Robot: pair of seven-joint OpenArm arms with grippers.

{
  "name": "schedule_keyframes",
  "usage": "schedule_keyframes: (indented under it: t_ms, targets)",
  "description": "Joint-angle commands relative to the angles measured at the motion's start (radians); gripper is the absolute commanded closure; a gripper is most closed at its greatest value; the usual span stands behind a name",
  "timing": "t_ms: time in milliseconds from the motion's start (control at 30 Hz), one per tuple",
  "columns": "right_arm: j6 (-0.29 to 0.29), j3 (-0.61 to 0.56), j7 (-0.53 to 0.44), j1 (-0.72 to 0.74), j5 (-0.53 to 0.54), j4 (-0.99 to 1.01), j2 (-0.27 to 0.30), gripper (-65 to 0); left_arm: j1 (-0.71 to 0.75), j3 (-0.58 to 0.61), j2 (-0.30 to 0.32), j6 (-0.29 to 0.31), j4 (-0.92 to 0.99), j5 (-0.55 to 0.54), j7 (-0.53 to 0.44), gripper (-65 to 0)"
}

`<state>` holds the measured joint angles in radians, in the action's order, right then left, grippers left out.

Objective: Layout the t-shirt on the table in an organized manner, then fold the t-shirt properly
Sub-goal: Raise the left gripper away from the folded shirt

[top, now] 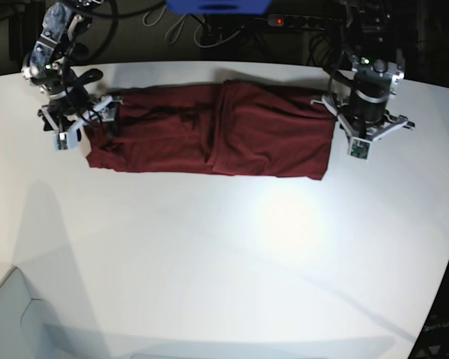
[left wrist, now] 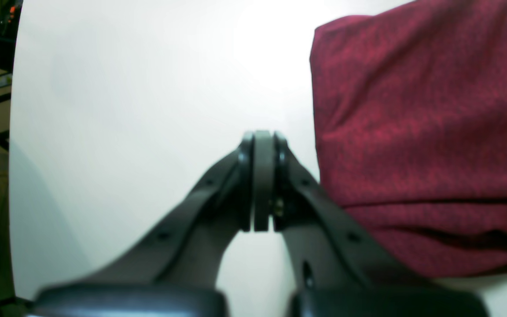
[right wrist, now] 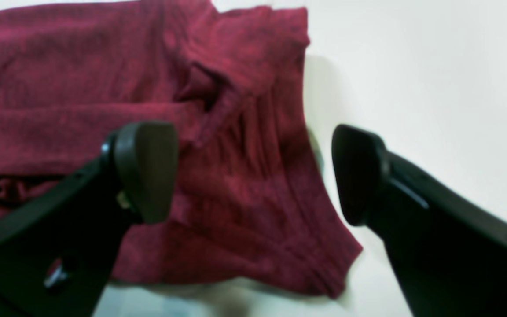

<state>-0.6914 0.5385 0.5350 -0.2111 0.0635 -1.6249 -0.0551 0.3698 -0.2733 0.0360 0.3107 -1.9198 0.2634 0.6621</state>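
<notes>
Over at the upper left of the base view, the right gripper (top: 90, 120) hangs at the end of the t-shirt (top: 209, 131), its jaws spread wide and holding nothing. Its own wrist view shows the two dark fingers (right wrist: 145, 169) apart above a rumpled, creased corner of the maroon cloth, one over the fabric and one over bare white surface.

Moving toward the middle, the shirt lies as a long narrow band across the upper part of the table (top: 224, 262), already folded lengthwise with a visible overlap edge near its centre. The left stretch looks more wrinkled than the right.

At the upper right, the left gripper (top: 343, 123) sits just beside the other end of the band, its jaws clenched together on nothing. Its wrist view shows the fingers closed over bare table with the neat cloth edge to their right.

To my eye, the laying out and the first lengthwise folds are done. What seems left is bringing the ends together crosswise, and perhaps smoothing that bunched left corner first.
</notes>
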Motion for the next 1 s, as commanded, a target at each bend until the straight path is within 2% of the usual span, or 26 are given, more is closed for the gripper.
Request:
schedule_keyframes:
  t_ms: [0,200,567,800,867,967]
  targets:
    - [-0.007,0.002,-0.022,0.009,0.017,-0.016,0.007,-55.7,0.005,-0.004,0.005,-0.006,-0.022,-0.002,-0.018,0.0]
    - [-0.007,0.007,-0.017,0.008,0.016,-0.011,0.007,-55.8,0.007,-0.01,0.014,-0.006,-0.028,-0.002,-0.018,0.0]
    - [-0.007,0.005,-0.023,0.006,0.016,0.093,0.011,-55.6,-0.03,-0.218,0.018,-0.005,-0.027,0.0,-0.018,0.0]
    - [-0.007,0.002,-0.025,0.006,0.02,0.093,0.008,-55.2,-0.045,-0.272,0.023,-0.005,-0.027,0.0,-0.018,0.0]
    - [-0.007,0.002,-0.025,0.006,0.02,0.093,0.008,-52.5,-0.045,-0.272,0.023,-0.005,-0.027,0.0,-0.018,0.0]
    - [-0.007,0.002,-0.025,0.008,0.022,0.093,0.007,-43.4,-0.045,-0.272,0.023,-0.005,-0.027,0.0,-0.018,0.0]
